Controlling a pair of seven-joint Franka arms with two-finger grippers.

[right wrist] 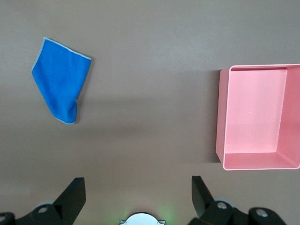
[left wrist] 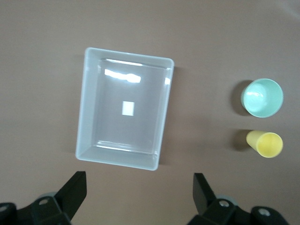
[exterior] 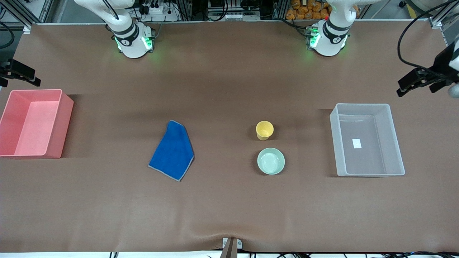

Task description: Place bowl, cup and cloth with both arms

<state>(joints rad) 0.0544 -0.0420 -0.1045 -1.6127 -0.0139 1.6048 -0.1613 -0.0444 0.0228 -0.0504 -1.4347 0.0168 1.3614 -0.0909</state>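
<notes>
The mint green bowl (exterior: 271,161) (left wrist: 262,97) sits upright mid-table, just nearer the front camera than the yellow cup (exterior: 264,129) (left wrist: 267,144). The blue cloth (exterior: 173,150) (right wrist: 61,84) lies flat and partly folded, toward the right arm's end. My left gripper (exterior: 403,87) (left wrist: 139,190) hangs open and empty high over the left arm's end of the table, beside the clear bin. My right gripper (exterior: 34,78) (right wrist: 138,190) hangs open and empty over the right arm's end, beside the pink bin.
A clear plastic bin (exterior: 335,143) (left wrist: 83,108) with a small white label inside stands at the left arm's end. A pink bin (exterior: 36,125) (right wrist: 220,117) stands at the right arm's end. Both arm bases (exterior: 134,41) glow green along the table's back edge.
</notes>
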